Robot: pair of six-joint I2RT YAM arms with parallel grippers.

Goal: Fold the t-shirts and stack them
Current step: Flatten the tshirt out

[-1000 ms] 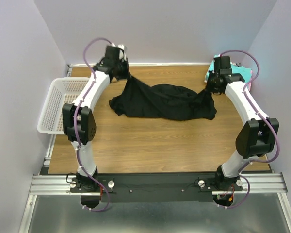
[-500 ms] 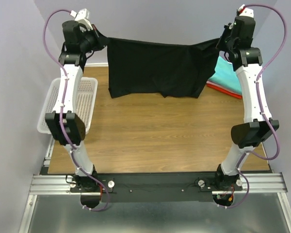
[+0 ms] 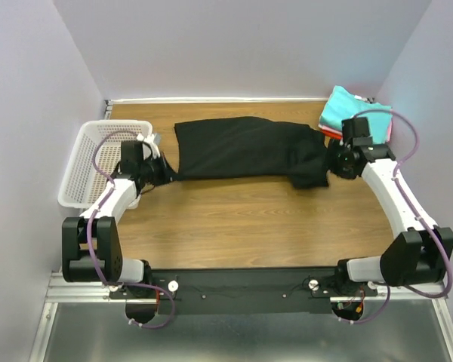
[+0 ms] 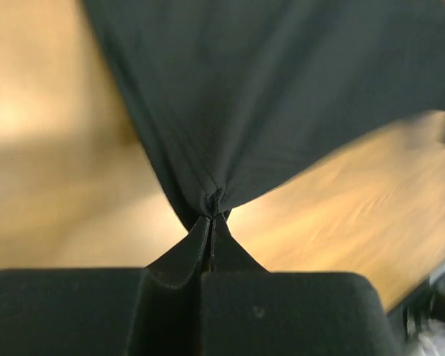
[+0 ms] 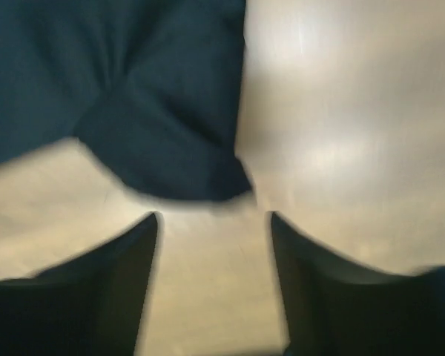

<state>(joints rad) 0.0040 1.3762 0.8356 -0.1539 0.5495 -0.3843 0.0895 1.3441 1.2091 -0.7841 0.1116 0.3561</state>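
Observation:
The large black t-shirt point(image 3: 245, 147) lies spread across the back middle of the table, bunched at its right end. My left gripper point(image 3: 163, 172) is low by the shirt's left near corner and shut on that corner. In the left wrist view the black t-shirt point(image 4: 282, 89) fans out from the pinched jaws of the left gripper point(image 4: 213, 213). My right gripper point(image 3: 329, 163) is at the shirt's right end and stands open. In the right wrist view a corner of the black t-shirt point(image 5: 163, 148) lies just beyond the right gripper point(image 5: 213, 219), with bare table between the fingers. Folded teal, red-orange and pink t-shirts point(image 3: 349, 109) are stacked at the back right.
A white lattice basket point(image 3: 98, 162) stands at the table's left edge, close to my left arm. Lilac walls close in the back and both sides. The wooden table point(image 3: 249, 219) stretches toward the arm bases.
The black t-shirt, held stretched in the air between both grippers, has come down onto the table. My right gripper has opened and let go of its corner. My left arm has dropped lower.

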